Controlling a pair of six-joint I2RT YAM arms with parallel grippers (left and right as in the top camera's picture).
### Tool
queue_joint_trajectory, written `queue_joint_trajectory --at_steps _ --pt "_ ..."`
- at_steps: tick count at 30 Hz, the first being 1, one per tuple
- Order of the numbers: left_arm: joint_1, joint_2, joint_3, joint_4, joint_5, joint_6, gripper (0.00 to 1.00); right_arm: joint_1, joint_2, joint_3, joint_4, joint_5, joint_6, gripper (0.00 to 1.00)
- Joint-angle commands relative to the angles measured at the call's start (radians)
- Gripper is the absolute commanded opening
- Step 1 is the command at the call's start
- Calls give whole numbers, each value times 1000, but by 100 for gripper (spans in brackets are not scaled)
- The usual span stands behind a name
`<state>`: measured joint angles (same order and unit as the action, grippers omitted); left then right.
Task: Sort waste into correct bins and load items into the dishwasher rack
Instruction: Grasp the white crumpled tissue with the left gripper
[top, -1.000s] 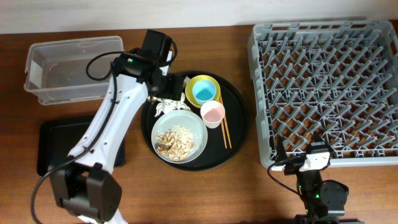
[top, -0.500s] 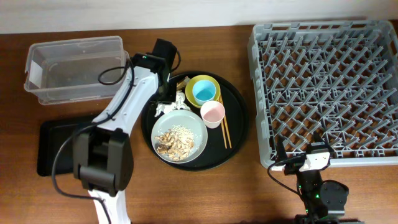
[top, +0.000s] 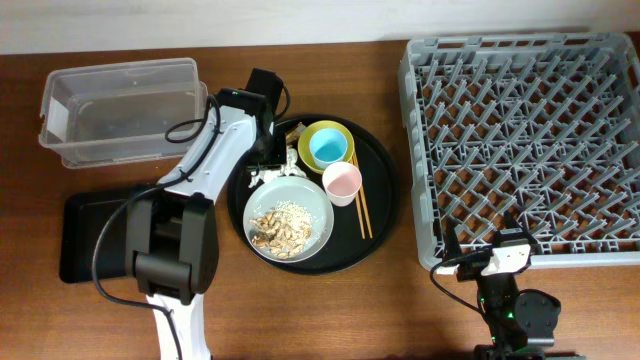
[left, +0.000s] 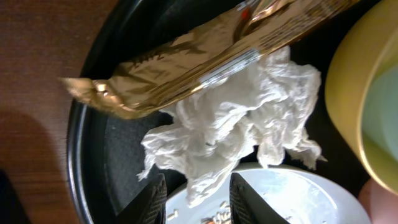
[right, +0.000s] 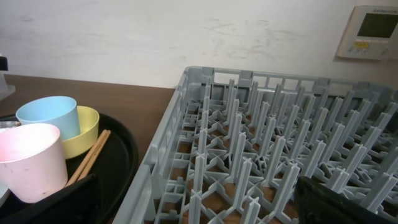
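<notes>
Forward over tray (top: 375, 235), left arm (top: 215, 150) outstretched, left jaws open over crumpled paper (left: 230, 124), right jaws wide.

Blue cup (right: 46, 115) sits in yellow bowl (right: 87, 132) (pink cup (right: 31, 162) nearer) — grey rack (right: 158, 168) beside.

Up close, the wrapper (left: 186, 62) gleams as creased, shiny gold foil. The paper (left: 230, 124) beneath it is matt white and heavily crumpled, both lying on a round tray (left: 118, 143) of black plastic with a fine pebbled grain. The table (left: 37, 50) shows smooth brown wood, the plate (left: 286, 193) a smooth light sheen, the rack (top: 520, 150) matt grey plastic, the tub (top: 120, 110) clear plastic, the chopsticks (top: 362, 215) bare pale wood.
</notes>
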<state>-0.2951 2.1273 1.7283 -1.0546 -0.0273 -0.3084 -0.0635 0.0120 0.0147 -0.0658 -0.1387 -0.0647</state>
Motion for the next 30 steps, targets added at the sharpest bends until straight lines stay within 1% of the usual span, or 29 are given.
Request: queue_joint_trajectory --at_steps 1,9,11,13,16,19,21,27,30 --pt "3 23 5 11 32 -13 33 6 -6 -9 0 5 -6 98" --pt "4 62 2 11 32 -13 33 6 -6 -9 0 5 -6 98" --pt "3 73 1 11 31 -13 31 6 -6 -9 0 5 -6 98" --pt "4 74 1 11 31 -13 25 6 -6 -9 0 5 -6 98" --pt "4 73 3 10 32 -13 8 6 -6 -9 0 5 -6 98" --pt "4 72 11 -11 32 -13 1 6 -6 -9 0 5 -6 98" --pt "4 71 40 -56 32 -13 1 6 -6 -9 0 5 -6 98" --pt "4 71 200 -287 29 -13 1 6 -6 -9 0 5 -6 98" --pt "5 71 268 -365 28 -13 1 6 -6 -9 0 5 -6 98"
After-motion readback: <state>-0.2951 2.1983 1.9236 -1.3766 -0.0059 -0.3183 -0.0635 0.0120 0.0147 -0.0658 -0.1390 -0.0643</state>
